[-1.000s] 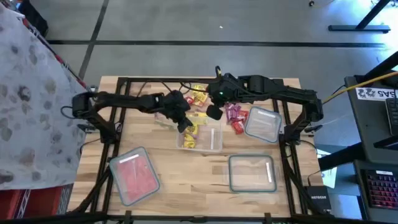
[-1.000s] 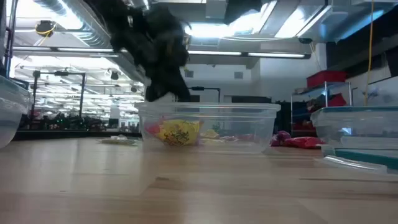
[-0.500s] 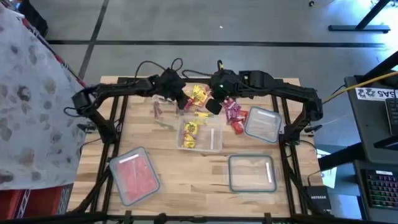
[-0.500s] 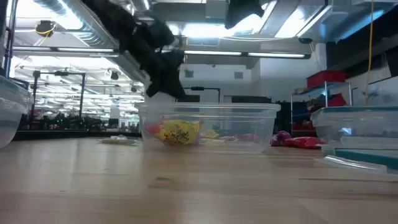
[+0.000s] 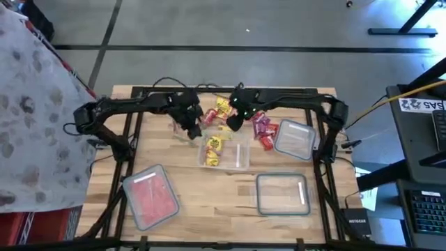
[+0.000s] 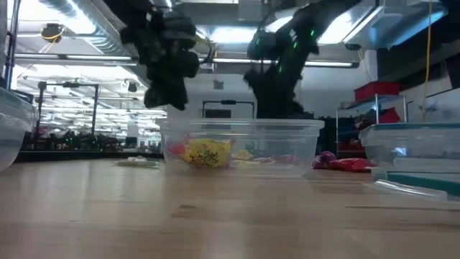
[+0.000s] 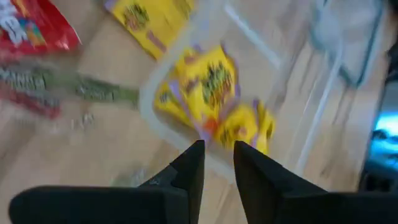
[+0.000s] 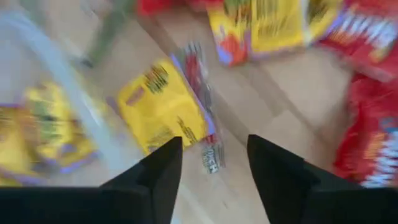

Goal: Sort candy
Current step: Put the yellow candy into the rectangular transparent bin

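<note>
Candy lies in a loose pile at the table's far middle: yellow pieces point(image 5: 223, 108) and red pieces point(image 5: 262, 130). More yellow candy point(image 7: 214, 87) lies inside a clear container point(image 5: 240, 155) at the centre. My left gripper point(image 5: 194, 127) hovers by that container's far left corner, narrowly open, with nothing between its fingers point(image 7: 219, 152). My right gripper point(image 5: 233, 123) hangs open over a loose yellow candy point(image 8: 161, 109) just beyond the container's far edge, clear of it point(image 8: 214, 149). In the low view both grippers hang above the container's rim.
A container holding red candy point(image 5: 150, 196) sits near the front left. A clear lid lies at the front right, and another clear container lies right of the red pieces. Thin clear wrappers point(image 5: 177, 123) lie left of my left gripper.
My left gripper has left its place over the centre container, swung toward the far edge, then come back to the container's far left corner. My right gripper has come down toward the loose yellow candy beyond the container.
</note>
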Controlling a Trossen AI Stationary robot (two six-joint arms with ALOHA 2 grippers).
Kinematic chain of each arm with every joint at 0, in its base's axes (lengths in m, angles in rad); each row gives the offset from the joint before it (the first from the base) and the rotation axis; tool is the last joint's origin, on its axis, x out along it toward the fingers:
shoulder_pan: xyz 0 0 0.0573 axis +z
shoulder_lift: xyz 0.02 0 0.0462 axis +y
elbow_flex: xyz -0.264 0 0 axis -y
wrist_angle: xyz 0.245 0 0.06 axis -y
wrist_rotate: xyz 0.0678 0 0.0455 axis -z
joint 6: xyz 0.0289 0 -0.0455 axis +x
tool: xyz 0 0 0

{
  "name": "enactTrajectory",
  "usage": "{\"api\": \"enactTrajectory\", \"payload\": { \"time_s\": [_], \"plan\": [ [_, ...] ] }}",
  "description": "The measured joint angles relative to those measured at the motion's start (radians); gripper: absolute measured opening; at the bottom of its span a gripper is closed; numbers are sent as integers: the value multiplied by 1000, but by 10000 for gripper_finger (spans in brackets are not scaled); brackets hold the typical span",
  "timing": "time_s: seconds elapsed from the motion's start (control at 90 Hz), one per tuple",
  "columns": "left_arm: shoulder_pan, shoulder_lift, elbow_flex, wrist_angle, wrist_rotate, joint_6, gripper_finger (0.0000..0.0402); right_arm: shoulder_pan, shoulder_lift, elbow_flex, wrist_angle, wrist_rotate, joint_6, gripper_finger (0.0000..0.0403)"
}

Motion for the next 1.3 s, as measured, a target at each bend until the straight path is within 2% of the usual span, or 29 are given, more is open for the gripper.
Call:
{"api": "enactTrajectory", "payload": {
  "time_s": [0.178, 0.267, 0.389, 0.567, 0.733, 0.856, 1.056, 1.3],
  "plan": [
    [-82, -33, 0, -10, -102, -14, 67, 23, 97, 32, 44, -136, 44, 179],
    [-96, -50, 0, -3, -111, -18, 66, 57, 107, 41, 40, -143, 36, 179],
    [-97, -69, 0, -12, -131, -17, 66, 105, 108, 41, 46, -98, 8, 179],
    [-89, -80, 0, -13, -136, -11, 66, 170, 145, 42, 67, 59, 3, 179],
    [-91, -82, 0, -16, -131, -15, 66, 205, 172, 44, 94, 141, 8, 175],
    [-91, -82, 0, -16, -117, -22, 66, 215, 184, 44, 94, 190, 7, 136],
    [-90, -106, 0, -15, -121, -27, 66, 212, 185, 44, 88, 178, 12, 17],
    [-89, -172, 0, -21, -186, -27, 66, 213, 154, 81, 5, 235, -23, 2]
  ]
}}
